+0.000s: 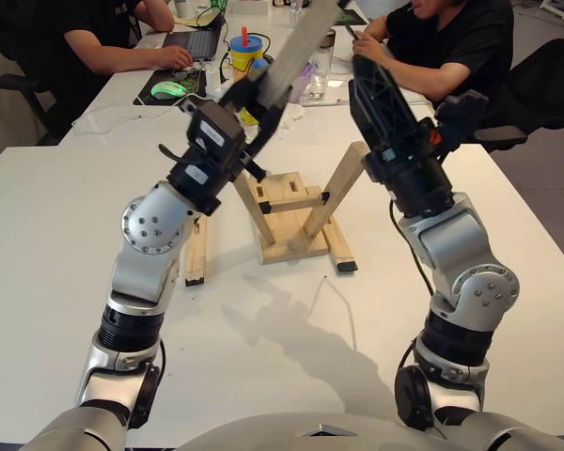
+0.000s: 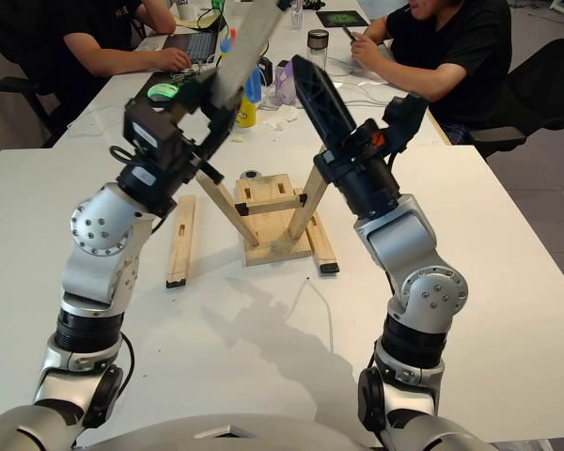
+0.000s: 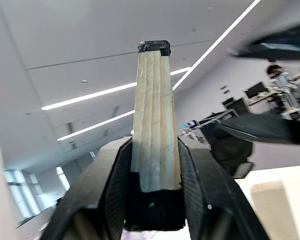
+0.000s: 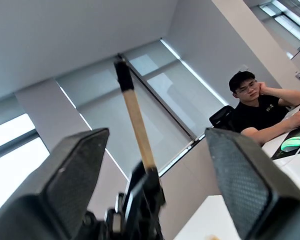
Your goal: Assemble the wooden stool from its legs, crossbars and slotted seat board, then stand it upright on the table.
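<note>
Loose piece (image 2: 180, 240) lies flat on the counter (image 2: 508, 310), left of centre, and a black-tipped piece (image 2: 321, 246) lies just beside the seat board's right side. Seat board (image 2: 263, 246) lies flat mid-counter toward the far edge, with two fitted legs (image 2: 227, 209) leaning and one crossbar (image 2: 273, 205) between them. Left claw (image 1: 256, 101) is raised and clamped on the held crossbar (image 1: 301, 42), and the right claw (image 4: 152, 150) is raised, spread wide and empty; judged roughly half built, remaining pieces unfitted, uprighting not yet done.

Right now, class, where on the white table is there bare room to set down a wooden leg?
Bare: the near strip of the white table in front of the partly built wooden stool, and the right side beyond it. Crowded: between the stool and the loose pale wooden leg to its left.
</note>
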You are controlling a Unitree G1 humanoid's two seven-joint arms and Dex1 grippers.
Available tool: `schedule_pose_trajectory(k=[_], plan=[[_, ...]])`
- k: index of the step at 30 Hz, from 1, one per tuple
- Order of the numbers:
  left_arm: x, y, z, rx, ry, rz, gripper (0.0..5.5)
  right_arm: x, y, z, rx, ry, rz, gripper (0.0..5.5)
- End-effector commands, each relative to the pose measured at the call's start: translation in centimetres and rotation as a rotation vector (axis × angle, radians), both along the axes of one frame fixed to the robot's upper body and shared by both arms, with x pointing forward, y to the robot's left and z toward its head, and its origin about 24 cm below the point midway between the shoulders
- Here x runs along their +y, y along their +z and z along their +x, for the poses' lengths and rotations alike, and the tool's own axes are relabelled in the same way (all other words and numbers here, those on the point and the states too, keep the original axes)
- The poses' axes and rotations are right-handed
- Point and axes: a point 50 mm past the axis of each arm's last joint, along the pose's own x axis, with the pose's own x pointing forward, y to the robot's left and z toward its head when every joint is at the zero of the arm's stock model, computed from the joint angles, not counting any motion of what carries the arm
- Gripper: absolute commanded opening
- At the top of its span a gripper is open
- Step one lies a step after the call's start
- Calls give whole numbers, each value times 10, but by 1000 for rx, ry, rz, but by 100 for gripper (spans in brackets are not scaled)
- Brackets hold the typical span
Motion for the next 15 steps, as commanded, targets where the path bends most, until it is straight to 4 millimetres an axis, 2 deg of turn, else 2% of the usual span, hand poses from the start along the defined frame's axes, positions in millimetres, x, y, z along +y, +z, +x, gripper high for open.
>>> schedule_pose_trajectory(k=[1,5,15], plan=[[-7,-14,-2,40,-68,71,132,-4,10,2,-8,18,21,354],[-5,-22,-3,80,-120,120,132,-4,11,1,-2,36,17,354],[8,-24,2,114,-138,199,132,-1,-1,1,32,32,-66,210]])
